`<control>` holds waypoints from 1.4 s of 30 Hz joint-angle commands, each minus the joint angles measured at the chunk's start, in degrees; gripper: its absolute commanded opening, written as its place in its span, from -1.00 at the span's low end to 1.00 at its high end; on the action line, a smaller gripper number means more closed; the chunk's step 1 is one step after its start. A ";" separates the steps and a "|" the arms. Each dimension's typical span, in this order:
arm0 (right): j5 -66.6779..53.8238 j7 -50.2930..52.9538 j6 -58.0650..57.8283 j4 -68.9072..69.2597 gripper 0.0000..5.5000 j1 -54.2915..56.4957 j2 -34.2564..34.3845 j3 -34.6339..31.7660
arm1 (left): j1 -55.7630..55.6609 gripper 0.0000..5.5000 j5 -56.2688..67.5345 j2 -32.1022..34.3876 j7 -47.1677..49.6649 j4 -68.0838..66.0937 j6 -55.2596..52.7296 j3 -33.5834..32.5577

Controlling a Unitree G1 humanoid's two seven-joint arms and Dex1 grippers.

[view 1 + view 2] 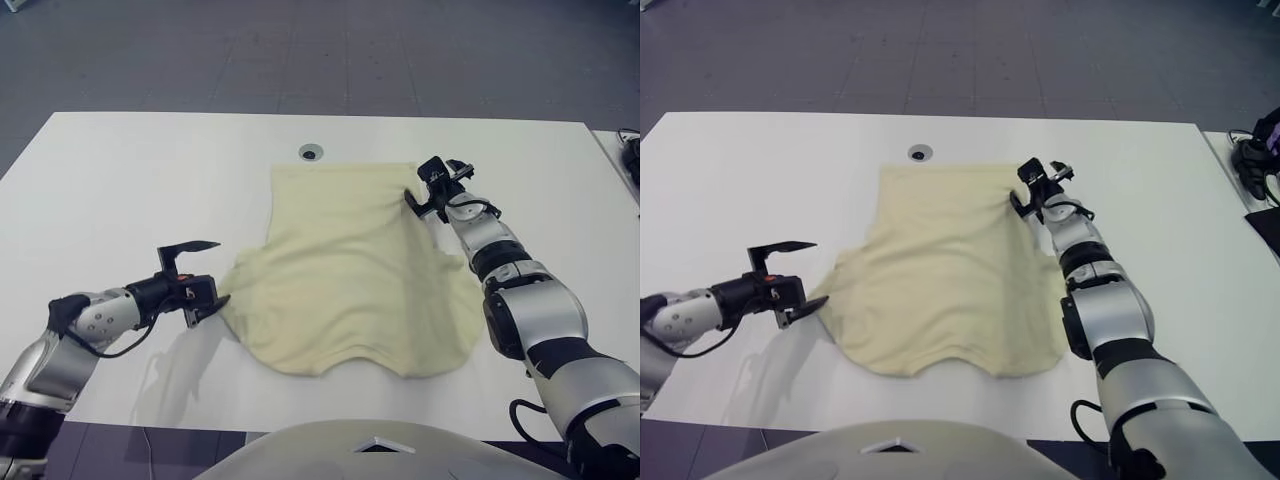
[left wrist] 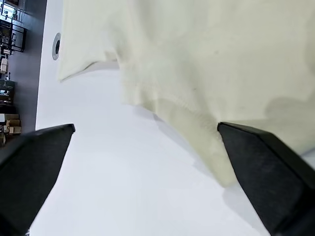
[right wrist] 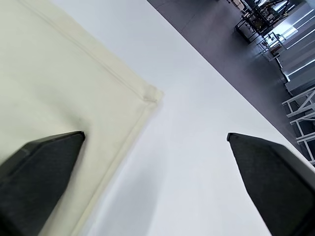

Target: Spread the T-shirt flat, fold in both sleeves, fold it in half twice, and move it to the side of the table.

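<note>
Left eye view: T-shirt [image 1: 350, 280] lies mid-table [image 1: 120, 180]; far hem straight, near edge rumpled and wavy; cable hole [image 1: 311, 152] just beyond the far hem. Left gripper [image 1: 203, 276] sits low at the shirt's left sleeve tip; jaws apart, holding nothing; lower finger just beside the cloth. Right gripper [image 1: 428, 190] sits at the shirt's far right corner; jaws wide, one finger over cloth, the other over bare table; nothing clamped.

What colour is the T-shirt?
Pale cream-yellow, plain; the T-shirt shows best in the left eye view.
</note>
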State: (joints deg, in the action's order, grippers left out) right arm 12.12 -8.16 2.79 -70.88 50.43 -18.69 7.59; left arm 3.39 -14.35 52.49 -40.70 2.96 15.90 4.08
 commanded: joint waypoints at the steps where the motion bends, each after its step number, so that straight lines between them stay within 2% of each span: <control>1: -1.00 0.20 3.32 -0.45 0.96 -0.91 -0.72 -1.84 | -6.64 0.96 -1.82 -1.61 -1.04 -5.90 2.19 3.61; 5: -1.65 -0.29 7.81 5.51 0.96 -0.49 -3.58 -3.20 | -1.57 0.96 1.30 0.44 -2.48 -2.33 1.74 0.89; 9: -6.99 -5.76 2.89 25.84 0.96 -9.38 -6.19 -7.25 | 7.95 0.96 3.32 1.93 -1.79 6.38 -2.24 -6.94; 13: -21.18 -8.02 -16.77 69.42 0.96 -34.80 -6.13 -17.58 | 13.30 0.96 4.73 0.10 -1.38 16.37 -9.88 -12.79; 15: -26.63 -7.00 -23.19 84.87 0.96 -46.46 -4.54 -21.42 | 15.70 0.96 8.96 -3.99 -0.09 21.38 -17.37 -14.75; 17: -29.45 -7.69 -24.85 93.84 0.96 -57.25 -3.82 -23.08 | 19.08 0.96 15.04 -8.96 1.64 25.63 -25.72 -15.88; 19: -30.28 -9.13 -25.31 97.53 0.96 -65.87 -3.81 -24.34 | 21.65 0.96 19.44 -12.85 3.20 27.48 -33.22 -16.57; 26: -35.26 -11.02 -30.18 104.77 0.96 -78.50 -4.31 -28.17 | 23.29 0.96 28.35 -23.16 9.58 28.78 -47.16 -18.07; 29: -36.26 -11.46 -31.99 105.77 0.80 -81.93 -4.11 -28.81 | 21.54 0.96 29.49 -23.86 11.32 28.93 -50.75 -17.71; 42: -38.79 -12.63 -37.26 99.55 0.03 -82.48 -2.08 -25.75 | 17.85 0.18 29.02 -24.49 13.30 23.17 -52.87 -13.56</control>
State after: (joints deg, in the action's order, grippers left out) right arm -25.56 -21.02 -32.37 28.65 -31.32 -21.37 -18.41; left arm 21.51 14.86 27.60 -27.44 27.59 -36.47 -9.97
